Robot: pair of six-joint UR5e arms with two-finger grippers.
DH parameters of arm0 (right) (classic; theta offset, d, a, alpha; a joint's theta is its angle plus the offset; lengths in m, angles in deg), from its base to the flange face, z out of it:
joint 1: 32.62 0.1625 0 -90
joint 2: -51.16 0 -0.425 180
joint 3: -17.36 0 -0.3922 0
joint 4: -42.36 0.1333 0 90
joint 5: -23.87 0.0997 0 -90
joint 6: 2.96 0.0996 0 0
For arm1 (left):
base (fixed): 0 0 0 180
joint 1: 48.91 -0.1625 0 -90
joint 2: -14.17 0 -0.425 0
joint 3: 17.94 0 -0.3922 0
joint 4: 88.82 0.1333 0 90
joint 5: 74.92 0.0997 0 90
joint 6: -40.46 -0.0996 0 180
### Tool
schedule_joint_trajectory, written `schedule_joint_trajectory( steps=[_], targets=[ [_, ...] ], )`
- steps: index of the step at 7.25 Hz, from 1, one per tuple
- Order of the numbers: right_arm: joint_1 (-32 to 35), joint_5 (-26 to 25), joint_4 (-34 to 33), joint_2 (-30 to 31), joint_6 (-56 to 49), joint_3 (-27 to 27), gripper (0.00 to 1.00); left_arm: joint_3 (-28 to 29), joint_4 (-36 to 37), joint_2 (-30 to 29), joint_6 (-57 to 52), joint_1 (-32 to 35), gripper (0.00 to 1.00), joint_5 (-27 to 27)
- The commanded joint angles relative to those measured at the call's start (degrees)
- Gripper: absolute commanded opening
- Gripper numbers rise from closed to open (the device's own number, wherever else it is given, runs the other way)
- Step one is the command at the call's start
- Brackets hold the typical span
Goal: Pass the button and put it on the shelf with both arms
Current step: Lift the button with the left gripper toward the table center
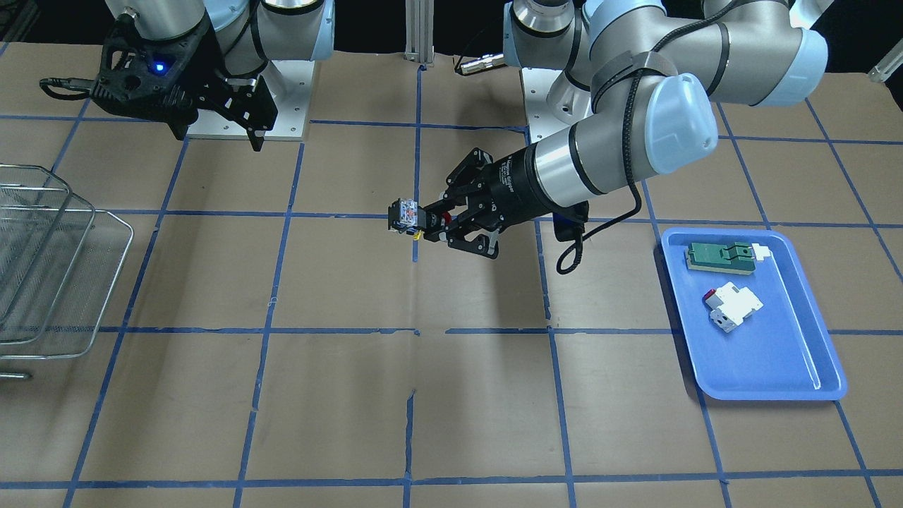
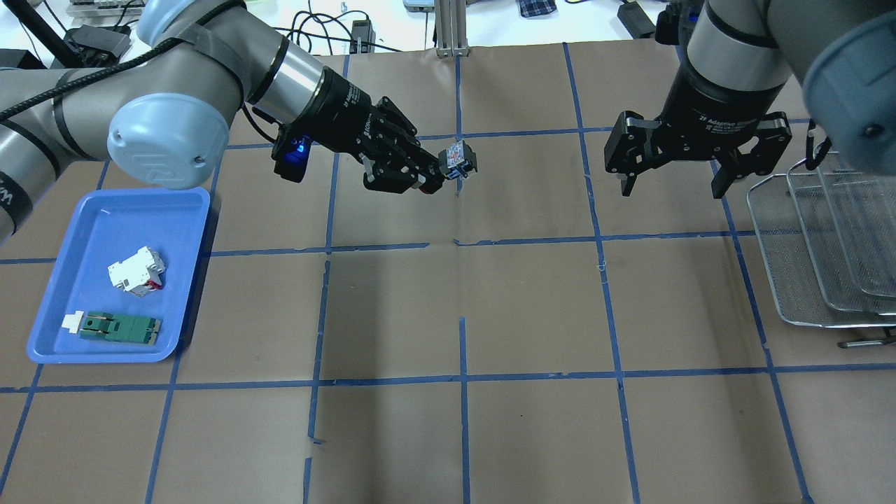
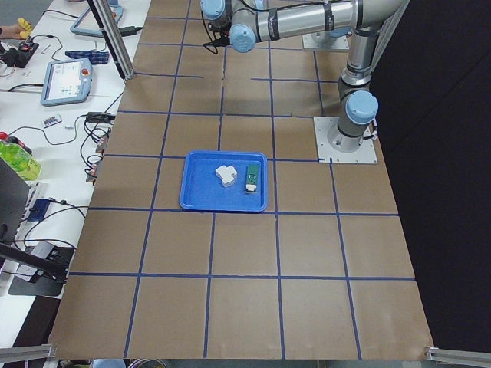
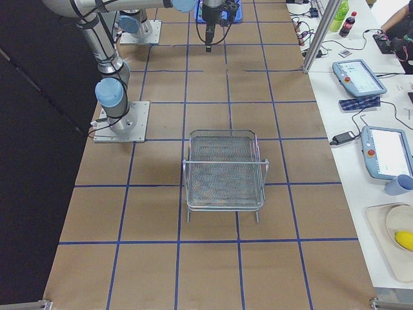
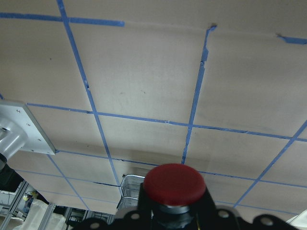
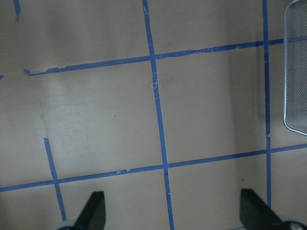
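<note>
My left gripper (image 2: 435,176) is shut on the button (image 2: 458,159) and holds it tilted above the table's middle, with the colourful labelled end pointing toward my right side. In the front-facing view the button (image 1: 404,215) sticks out of the left gripper (image 1: 427,222). The left wrist view shows its red cap (image 5: 174,183) between the fingers. My right gripper (image 2: 673,187) is open and empty. It hangs pointing down, well to the right of the button and beside the shelf (image 2: 805,280). The right wrist view shows the open fingers (image 6: 93,208) and the shelf's corner (image 6: 297,72).
A blue tray (image 2: 63,294) on my left holds a white block with a red tab (image 2: 136,269) and a flat green part (image 2: 119,327). The shelf also shows in the front-facing view (image 1: 106,282) and in the exterior right view (image 4: 224,174). Brown paper with blue tape lines covers the table.
</note>
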Motion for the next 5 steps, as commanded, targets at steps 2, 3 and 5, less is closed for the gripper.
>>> schedule_joint_trajectory(
  steps=[2,3,5],
  targets=[
    [-0.17,0.0,0.69,-0.3,-0.17,-0.09,1.0,-0.63,0.74,-0.34,1.05,0.72,0.0,-2.88],
    [-0.18,-0.26,0.35,-0.21,0.35,-0.44,1.0,-0.45,0.91,-0.34,1.92,0.72,0.0,-6.65],
    [-0.09,-0.09,0.18,-0.82,0.7,0.17,1.0,-0.63,3.11,-1.31,2.46,0.81,0.0,-6.07]
  ],
)
